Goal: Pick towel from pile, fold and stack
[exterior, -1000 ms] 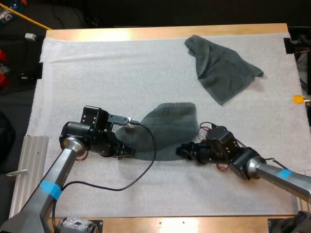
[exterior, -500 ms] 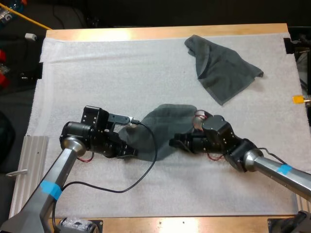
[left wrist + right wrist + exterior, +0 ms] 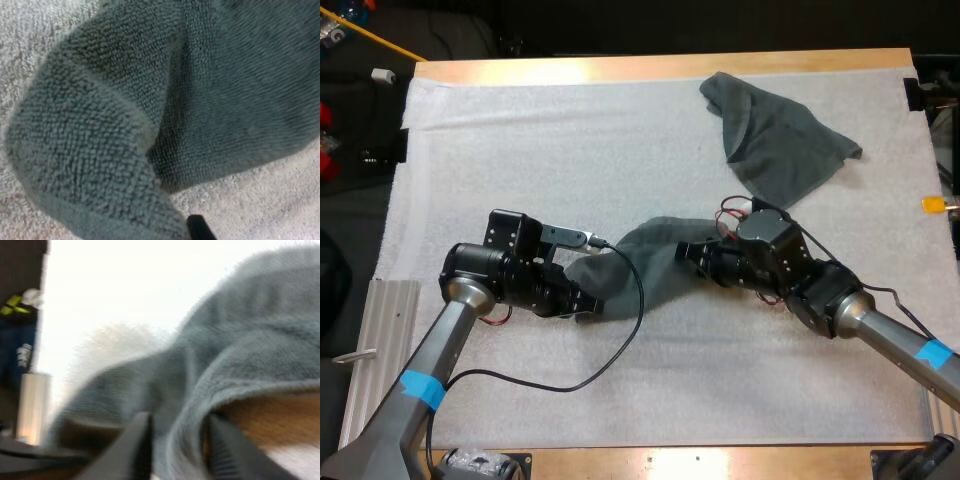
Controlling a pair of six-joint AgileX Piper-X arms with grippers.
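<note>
Soft, limp stuff, this dark grey-green terry towel (image 3: 655,245) — light and floppy, so it can be expected to sag and drag wherever it isn't held. It's bunched into a hump in the middle of the white fleecy mat (image 3: 520,150), strung between the two arms. The thick hemmed edges and corners are judged the best places to be gripped. The pile looks grippy rather than slippery, though two layers could easily be pinched by mistake.

The right gripper (image 3: 688,253) is clamped on a rolled edge at the towel's right end — cloth is squeezed from both sides in the right wrist view. The left gripper (image 3: 588,300) is at the left end, but its hold is buried under cloth and can't be told. Which corner is held by either can't be made out. A second crumpled grey-green towel (image 3: 780,140) is seen well apart, at the mat's far right.
</note>
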